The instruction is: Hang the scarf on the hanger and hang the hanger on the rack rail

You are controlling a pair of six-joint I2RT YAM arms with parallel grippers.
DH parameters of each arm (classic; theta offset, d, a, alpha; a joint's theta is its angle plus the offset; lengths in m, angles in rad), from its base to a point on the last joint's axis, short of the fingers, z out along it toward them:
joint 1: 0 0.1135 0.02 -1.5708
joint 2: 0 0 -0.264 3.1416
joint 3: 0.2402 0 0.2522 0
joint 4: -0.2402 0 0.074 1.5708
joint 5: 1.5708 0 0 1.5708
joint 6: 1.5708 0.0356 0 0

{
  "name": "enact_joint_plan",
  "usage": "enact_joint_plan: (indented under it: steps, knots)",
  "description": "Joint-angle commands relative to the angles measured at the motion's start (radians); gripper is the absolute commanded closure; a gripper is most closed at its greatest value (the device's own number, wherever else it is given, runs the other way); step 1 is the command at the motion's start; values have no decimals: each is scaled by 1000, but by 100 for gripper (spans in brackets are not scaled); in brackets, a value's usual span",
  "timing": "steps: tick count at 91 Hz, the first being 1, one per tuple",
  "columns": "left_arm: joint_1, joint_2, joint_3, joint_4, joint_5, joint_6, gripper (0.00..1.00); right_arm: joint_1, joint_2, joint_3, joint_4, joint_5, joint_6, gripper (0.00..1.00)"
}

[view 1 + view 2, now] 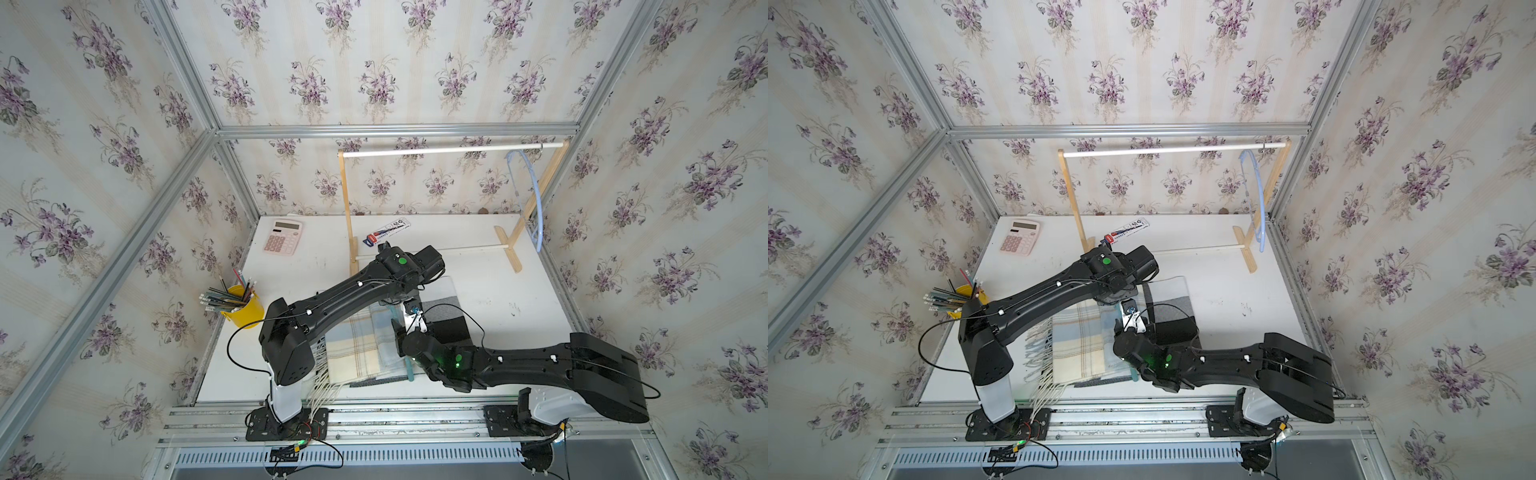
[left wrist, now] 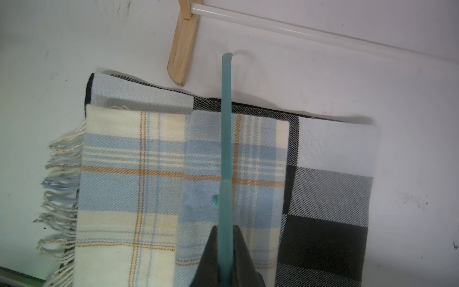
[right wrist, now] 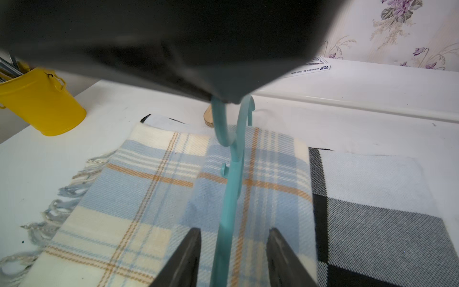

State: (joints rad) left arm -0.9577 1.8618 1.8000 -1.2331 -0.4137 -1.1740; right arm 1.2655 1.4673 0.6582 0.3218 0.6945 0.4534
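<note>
Now | left end effector pinches teal hanger, holding it on edge over the folded plaid scarf on the counter | right end effector spread astride the hanger, probably to steady it.

2 scarves: plaid scarf, check scarf. 2 hangers: teal hanger, blue hanger. 1 rack. 1 calculator. 1 pail w/ pencils, qty unclear. 1 pen pack. 2 arms: left arm, right arm.
</note>
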Motion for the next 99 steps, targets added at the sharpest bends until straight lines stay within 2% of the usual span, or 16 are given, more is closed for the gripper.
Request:
enact_joint_plan:
  steps: [1, 9, 17, 23, 32, 43, 54, 85, 99]
  knots:
    - [-9, -3, 2, -2, 45, -1, 100, -9, 31, 16, -20, -41, 17, 60]
    - [-10, -3, 0, 2, 51, 1, 100, -12, 50, 23, -31, -46, 24, 60]
    - [-9, -7, -3, 7, 54, 1, 100, -13, 42, 3, -19, -51, 35, 52]
    - [-10, -10, -6, 7, 55, -8, 100, -13, 2, -58, 48, -65, 36, 47]
    - [-9, -16, -15, 11, 48, -18, 100, -12, -85, -177, 176, -79, 16, 45]
    - [-7, -19, -21, 12, 38, -30, 100, 1, -188, -307, 337, -66, -68, 44]
    - [-6, -17, -15, 9, 35, -38, 100, 25, -231, -352, 422, -42, -173, 44]
    - [-5, -7, 1, 7, 49, -43, 100, 31, -53, -316, 606, -44, -332, 43]
    - [-4, -2, 10, 6, 55, -40, 100, 29, 47, -270, 632, 4, -348, 49]
